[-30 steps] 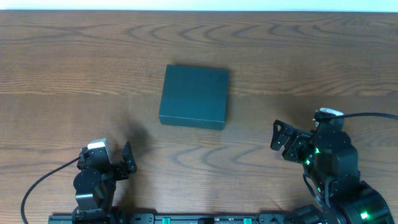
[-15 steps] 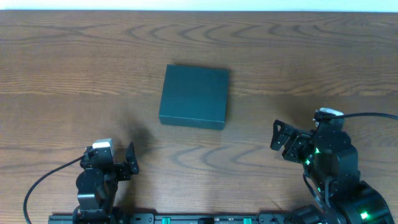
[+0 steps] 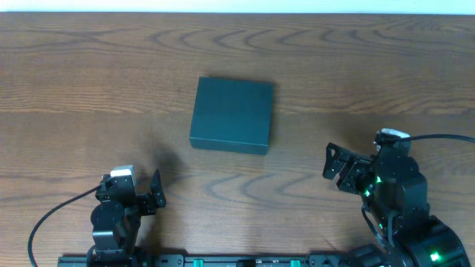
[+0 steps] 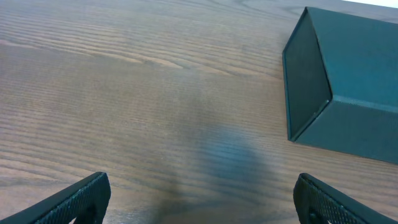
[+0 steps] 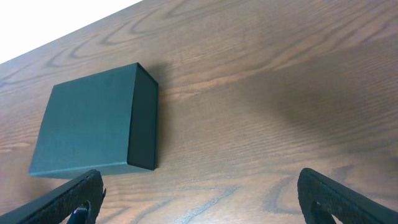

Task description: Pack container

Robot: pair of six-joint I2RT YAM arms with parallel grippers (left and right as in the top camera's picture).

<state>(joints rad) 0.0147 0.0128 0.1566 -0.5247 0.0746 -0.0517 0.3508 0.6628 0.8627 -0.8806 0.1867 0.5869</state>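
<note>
Overhead: the container [image 3: 231, 115] lies closed near the middle of the surface [image 3: 74, 74], flat on its base. The left hand [image 3: 153, 191] sits close to the near edge, toward the left corner. The right hand [image 3: 332, 167] sits close to the near edge, toward the right corner. Both are well apart from the container.

Left wrist: fingers [image 4: 84, 198] spread wide, holding nothing, touching nothing; bare surface between them, container ahead to the right.

Right wrist: fingers [image 5: 78, 198] spread wide, empty; container ahead to the left.
</note>
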